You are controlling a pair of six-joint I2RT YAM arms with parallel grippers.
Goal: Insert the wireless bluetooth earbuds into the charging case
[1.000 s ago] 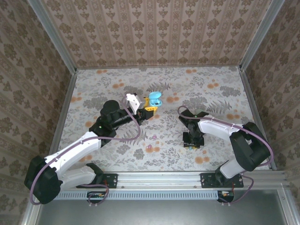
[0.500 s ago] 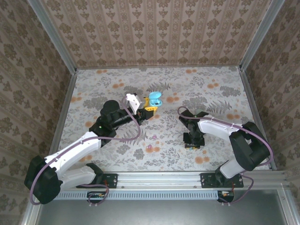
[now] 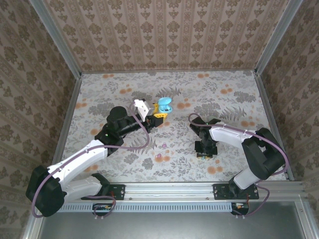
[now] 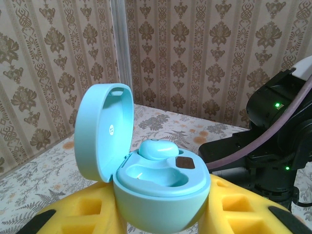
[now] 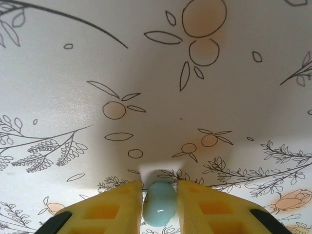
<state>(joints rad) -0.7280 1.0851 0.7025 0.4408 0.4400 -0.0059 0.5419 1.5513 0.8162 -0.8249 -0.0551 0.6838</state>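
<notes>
Above the flowered cloth [image 3: 174,94], the left gripper [image 4: 161,214] clamps the open cyan charging case [image 4: 161,192], with one bud [image 4: 157,148] seated in it. The right gripper [image 5: 159,187] closes on a glossy pale-cyan earbud [image 5: 159,205] lying on the cloth. The pickup is under way. The next move likely calls for a lift and a carry across to the free socket [image 4: 146,171].
</notes>
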